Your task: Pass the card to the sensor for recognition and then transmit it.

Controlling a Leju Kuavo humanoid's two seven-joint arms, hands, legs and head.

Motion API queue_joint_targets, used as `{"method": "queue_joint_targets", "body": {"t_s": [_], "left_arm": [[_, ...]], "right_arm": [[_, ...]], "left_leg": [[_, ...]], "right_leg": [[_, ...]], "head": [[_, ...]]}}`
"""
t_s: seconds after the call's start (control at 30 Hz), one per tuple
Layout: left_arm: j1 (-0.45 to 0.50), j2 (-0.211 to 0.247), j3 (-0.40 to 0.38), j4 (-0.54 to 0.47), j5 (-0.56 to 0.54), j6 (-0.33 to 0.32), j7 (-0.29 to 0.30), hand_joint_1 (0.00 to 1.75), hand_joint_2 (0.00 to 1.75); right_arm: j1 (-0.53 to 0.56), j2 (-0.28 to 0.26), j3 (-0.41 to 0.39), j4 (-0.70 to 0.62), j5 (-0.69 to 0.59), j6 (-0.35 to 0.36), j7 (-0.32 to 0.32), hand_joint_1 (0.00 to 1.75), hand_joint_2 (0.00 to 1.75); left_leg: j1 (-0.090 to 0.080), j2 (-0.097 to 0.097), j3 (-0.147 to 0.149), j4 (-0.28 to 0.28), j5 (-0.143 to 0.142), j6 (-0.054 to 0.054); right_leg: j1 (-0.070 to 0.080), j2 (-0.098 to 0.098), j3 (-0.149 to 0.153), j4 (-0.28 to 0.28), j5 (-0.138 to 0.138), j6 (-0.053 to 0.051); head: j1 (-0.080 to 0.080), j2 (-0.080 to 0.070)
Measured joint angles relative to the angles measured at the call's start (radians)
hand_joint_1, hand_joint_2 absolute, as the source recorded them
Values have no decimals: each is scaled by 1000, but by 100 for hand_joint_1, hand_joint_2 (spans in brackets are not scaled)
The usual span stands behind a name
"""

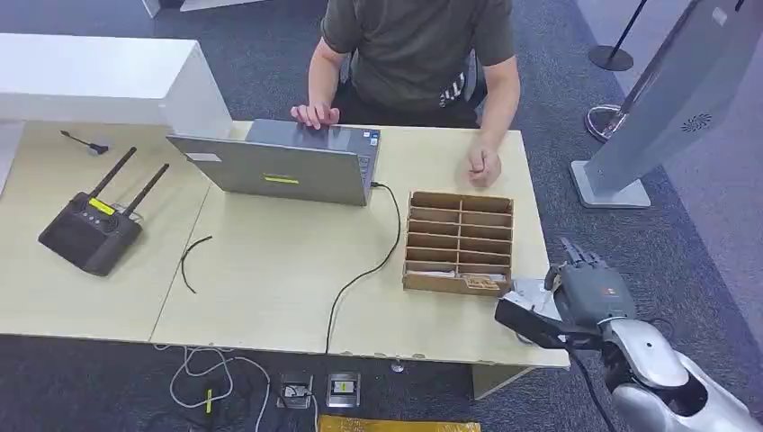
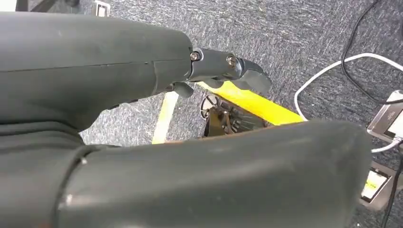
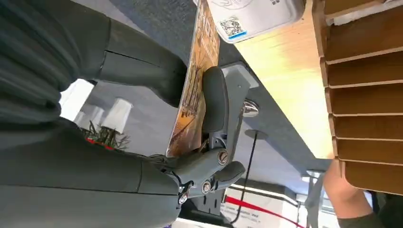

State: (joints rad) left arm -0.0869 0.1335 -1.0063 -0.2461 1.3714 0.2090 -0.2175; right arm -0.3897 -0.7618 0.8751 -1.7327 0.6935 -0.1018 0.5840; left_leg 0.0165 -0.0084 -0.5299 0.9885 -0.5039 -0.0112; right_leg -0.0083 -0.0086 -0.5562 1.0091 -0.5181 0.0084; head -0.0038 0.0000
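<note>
A: Grey carpet w/ two pale wood desks (image 1: 270, 279) on it. What's on top, counted?

B: One laptop (image 1: 286, 164), one black router (image 1: 90, 229) w/ two antennas, one wooden slotted organizer (image 1: 459, 241), two columns of slots. One person (image 1: 416, 54) sits at the far side, one palm on the laptop, the other fist on the desk.

A: And the right hand (image 1: 589, 288)?

B: At the desk's near corner, just beside the organizer. Thumb and fingers pinch one card (image 3: 195, 90), printed orange-brown, held edge-on; right wrist view shows it best.

A: Sensor?

B: One white reader (image 3: 254, 16) w/ a QR sticker lies on the desk just beyond the card's far end; touching or not, can't tell.

A: Left hand (image 2: 223, 71)?

B: Hanging over the carpet, near white cables and a yellow strip. Fingers open, nothing in them.
</note>
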Motion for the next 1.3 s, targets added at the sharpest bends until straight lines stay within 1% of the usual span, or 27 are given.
{"method": "queue_joint_targets", "body": {"t_s": [0.17, 0.4, 0.93, 1.1, 1.3], "left_arm": [[0, 0, 0, 0, 0, 1, 0, 0, 0], [0, 0, 0, 0, 1, 1, -1, 0, 0], [0, 0, -10, 0, 15, 10, -10, 0, 0], [0, 0, -15, 0, 15, 9, -10, 0, 0], [0, 2, -16, 0, 15, 7, -10, 0, 0]], "right_arm": [[0, 9, -1, 33, -9, -22, -7, 175, 175], [5, 15, -1, 61, -12, -24, -10, 175, 175], [6, 57, 1, 150, -35, -69, -61, 175, 175], [10, 68, 1, 171, -45, -86, -59, 175, 175], [42, 67, -4, 182, -49, -97, -43, 175, 175]], "left_leg": [[0, 0, 0, 0, 0, 0], [0, 0, 0, 0, 0, 0], [0, 0, 0, 0, 0, 0], [0, 0, 1, 0, 0, 0], [0, 1, 1, 0, 0, 0]], "right_leg": [[0, 0, 0, 0, 0, 0], [0, 0, 0, 0, 0, 0], [0, 0, 0, 0, 0, 0], [0, 1, 0, 0, 0, 0], [0, 1, 0, 0, 0, 0]], "head": [[0, 0], [0, 0], [1, 0], [1, 0], [1, 0]]}}
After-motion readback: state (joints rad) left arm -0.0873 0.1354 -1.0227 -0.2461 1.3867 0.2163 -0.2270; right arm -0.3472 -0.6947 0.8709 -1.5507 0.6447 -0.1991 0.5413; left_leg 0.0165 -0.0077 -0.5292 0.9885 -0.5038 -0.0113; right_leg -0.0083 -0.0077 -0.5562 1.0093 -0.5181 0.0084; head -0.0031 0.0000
